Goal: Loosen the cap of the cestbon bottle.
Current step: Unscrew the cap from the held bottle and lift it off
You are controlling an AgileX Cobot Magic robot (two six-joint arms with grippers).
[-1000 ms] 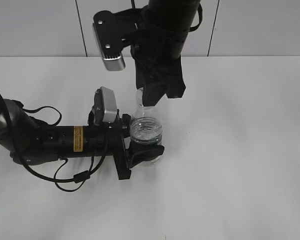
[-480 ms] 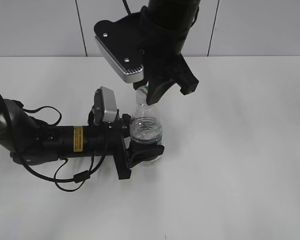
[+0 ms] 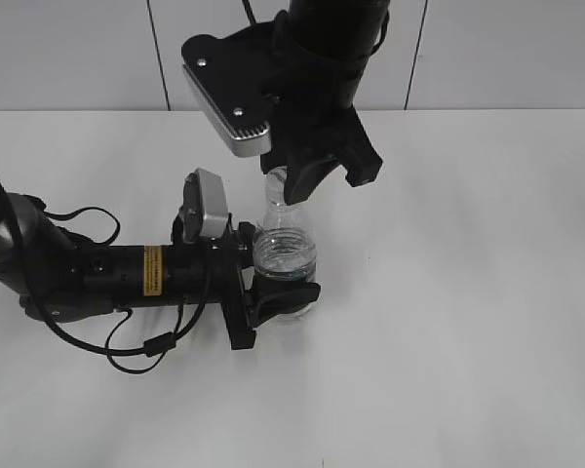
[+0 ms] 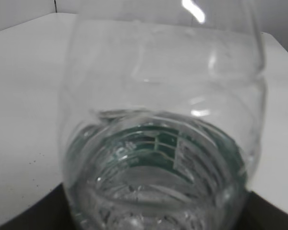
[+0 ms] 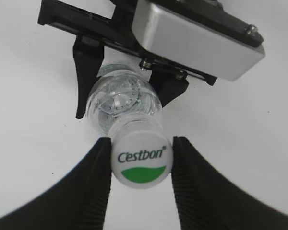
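Cap (image 5: 140, 164), white with a green mark and "C'estbon" lettering, tops the bottle (image 3: 284, 255) standing upright on the white table (image 3: 468, 292). Right gripper (image 5: 140, 165) points down over it, its two black fingers (image 5: 98, 165) pressed against either side of the cap. Left gripper (image 3: 278, 283) reaches in from the left, low along the table, clamped around the bottle's lower body

White table (image 3: 468, 322) — pale panelled wall (image 3: 487, 54) behind.
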